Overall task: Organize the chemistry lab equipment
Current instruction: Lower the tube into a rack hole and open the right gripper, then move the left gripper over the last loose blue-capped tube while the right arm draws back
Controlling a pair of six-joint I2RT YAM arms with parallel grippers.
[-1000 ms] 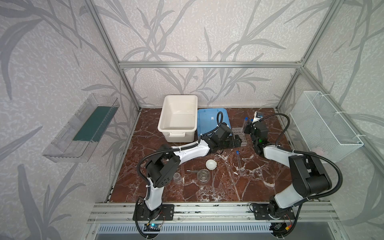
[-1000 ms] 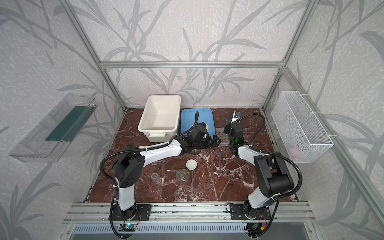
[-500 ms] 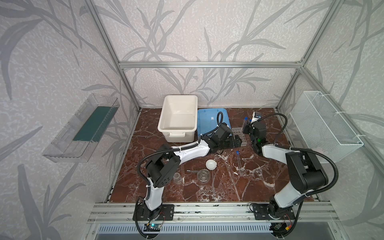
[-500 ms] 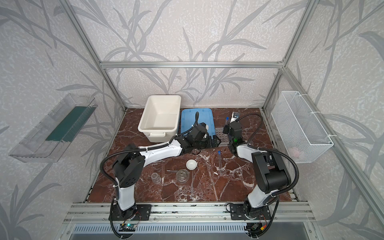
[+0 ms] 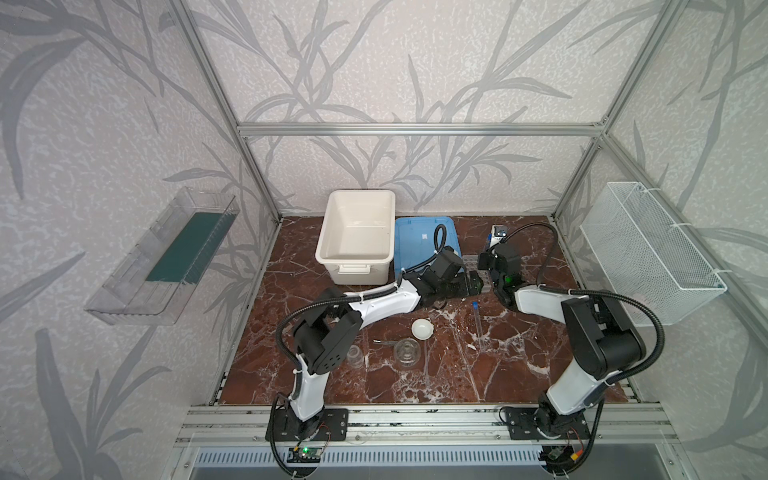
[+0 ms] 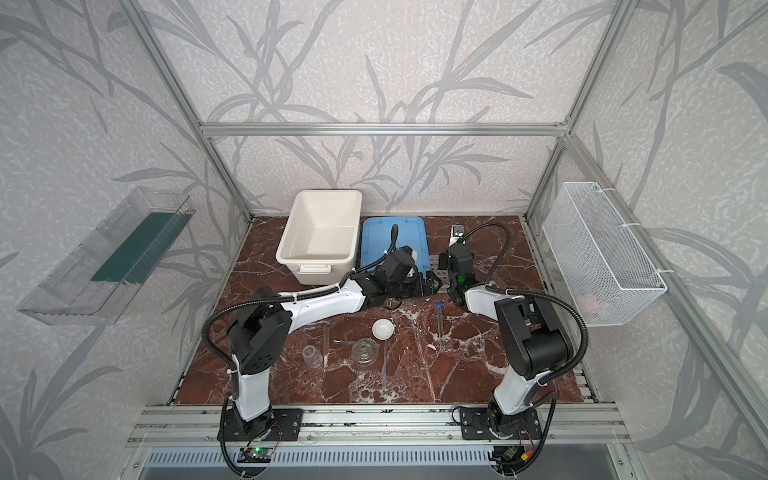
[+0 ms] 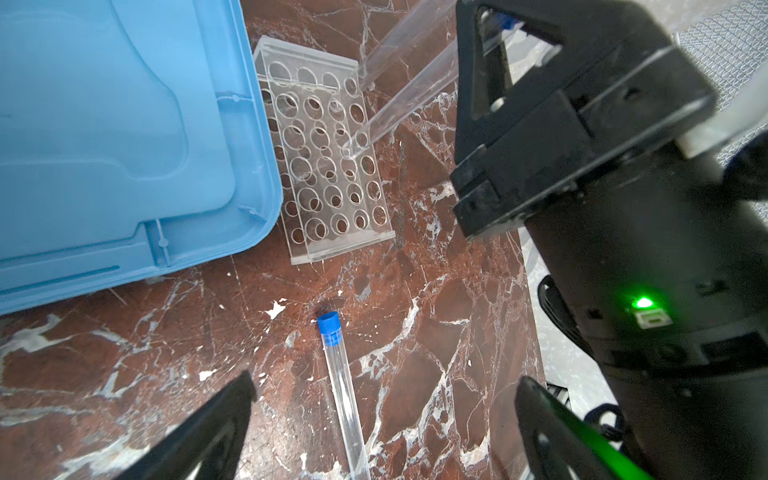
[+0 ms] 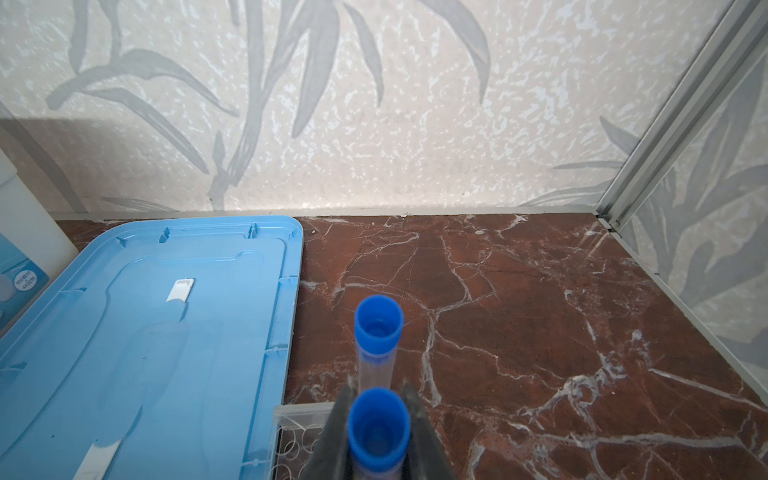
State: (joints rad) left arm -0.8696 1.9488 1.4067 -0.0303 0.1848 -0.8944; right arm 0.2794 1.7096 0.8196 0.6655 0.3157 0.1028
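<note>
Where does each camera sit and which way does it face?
Top views: high above the arm bases, looking down at the red-brown marble tabletop; left arm and right arm show in both.
Left wrist: on that arm, looking down at the clear grid rack and a lying blue-capped test tube; open left gripper and right arm show.
Right wrist: on that arm, facing the back wall over the flat blue lid; right gripper flanks a standing blue-capped tube.
Shared: both wrist views show lid, rack, standing tubes.

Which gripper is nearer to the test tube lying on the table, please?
Left. The left gripper hangs open close above the lying test tube; the right gripper sits farther back, around another tube in the rack.
</note>
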